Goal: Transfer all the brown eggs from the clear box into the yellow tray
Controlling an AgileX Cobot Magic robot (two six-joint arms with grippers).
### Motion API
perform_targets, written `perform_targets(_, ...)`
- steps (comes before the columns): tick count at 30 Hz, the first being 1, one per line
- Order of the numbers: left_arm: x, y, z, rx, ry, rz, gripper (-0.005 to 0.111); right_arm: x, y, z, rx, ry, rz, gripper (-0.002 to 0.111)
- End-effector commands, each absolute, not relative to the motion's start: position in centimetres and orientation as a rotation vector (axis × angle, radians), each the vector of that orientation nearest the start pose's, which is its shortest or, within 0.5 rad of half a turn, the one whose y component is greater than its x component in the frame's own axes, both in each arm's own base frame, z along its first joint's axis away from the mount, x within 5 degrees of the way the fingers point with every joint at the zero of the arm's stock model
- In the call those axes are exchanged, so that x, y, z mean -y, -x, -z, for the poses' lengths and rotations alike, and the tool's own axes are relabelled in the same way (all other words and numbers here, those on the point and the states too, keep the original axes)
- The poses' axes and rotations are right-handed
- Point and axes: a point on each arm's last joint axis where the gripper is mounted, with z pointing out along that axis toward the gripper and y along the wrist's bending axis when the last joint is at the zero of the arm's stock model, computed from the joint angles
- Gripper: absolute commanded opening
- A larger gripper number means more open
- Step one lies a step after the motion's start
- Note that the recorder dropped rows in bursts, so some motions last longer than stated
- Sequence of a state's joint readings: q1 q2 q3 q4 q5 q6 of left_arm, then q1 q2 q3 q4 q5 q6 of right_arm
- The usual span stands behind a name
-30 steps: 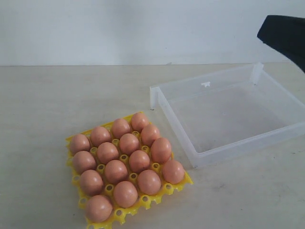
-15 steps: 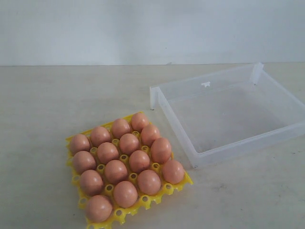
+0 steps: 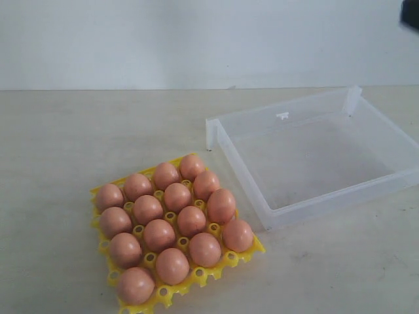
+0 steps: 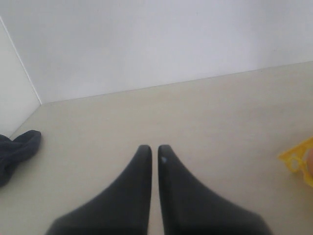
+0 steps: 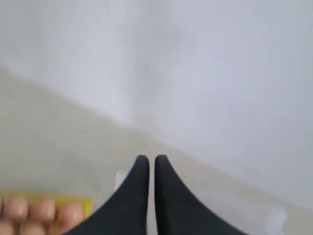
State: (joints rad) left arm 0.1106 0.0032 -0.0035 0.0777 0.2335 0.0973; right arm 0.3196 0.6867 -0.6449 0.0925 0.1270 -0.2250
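Several brown eggs [image 3: 177, 196] fill the cups of the yellow tray [image 3: 253, 249] at the front left of the exterior view. The clear box [image 3: 275, 218] sits to its right and holds no eggs. A dark bit of the right arm [image 3: 411, 14] shows at the top right corner, high and away from the box. My right gripper [image 5: 147, 159] is shut with nothing in it, and the eggs [image 5: 44, 210] and the tray [image 5: 84, 201] show low beside it. My left gripper [image 4: 151, 149] is shut and holds nothing, over bare table, with a tray corner [image 4: 297, 159] at the frame's edge.
A pale wall [image 3: 196, 39] runs along the back of the table. A dark grey cloth [image 4: 17, 152] lies on the table near a wall corner in the left wrist view.
The right arm, seen at the upper right a second ago, left the exterior view and now shows only as a sliver at the top corner. Eggs, tray and box have not moved.
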Motion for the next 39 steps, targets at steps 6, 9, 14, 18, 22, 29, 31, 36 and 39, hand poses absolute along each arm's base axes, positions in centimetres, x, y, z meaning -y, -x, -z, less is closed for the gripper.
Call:
perform_targets(6,-0.7,-5.5,-19.2,-1.719,-0.04,-0.218,0.004,-2.9,-8.2,-33.7,-1.558,0.326,-0.208,0.0)
perform_targets(9,-0.7,-5.5,-19.2,-1.719,-0.04,-0.218,0.004,-2.8,-8.3,-30.2,-1.55,0.182,-0.329,0.0)
perform_targets(14,-0.7,-5.5,-19.2,-1.719,-0.04,-0.218,0.004,-2.6,-8.6,-24.5,-1.511,-0.059,-0.536,0.0)
perform_targets(18,-0.7,-5.5,-19.2,-1.719,-0.04,-0.218,0.004,-2.5,-8.3,-21.1,-1.607,-0.068,-0.522,0.0)
perform_targets(22,-0.7,-5.5,-19.2,-1.719,-0.04,-0.218,0.004,-2.6,-8.0,-19.1,-1.825,0.015,-0.437,0.0)
perform_targets(29,-0.7,-5.5,-19.2,-1.719,-0.04,-0.218,0.004,-2.6,-7.8,-18.3,-1.907,0.127,-0.35,0.0)
perform_targets(31,-0.7,-5.5,-19.2,-1.719,-0.04,-0.218,0.004,-2.6,-7.7,-18.1,-1.929,0.12,-0.355,0.0)
perform_targets(36,-0.7,-5.5,-19.2,-1.719,-0.04,-0.218,0.004,-2.7,-7.4,-17.5,-2.024,-0.003,-0.442,0.0)
perform_targets(39,-0.7,-5.5,-19.2,-1.719,-0.04,-0.218,0.004,-2.7,-7.4,-17.5,-2.024,-0.099,-0.506,0.0)
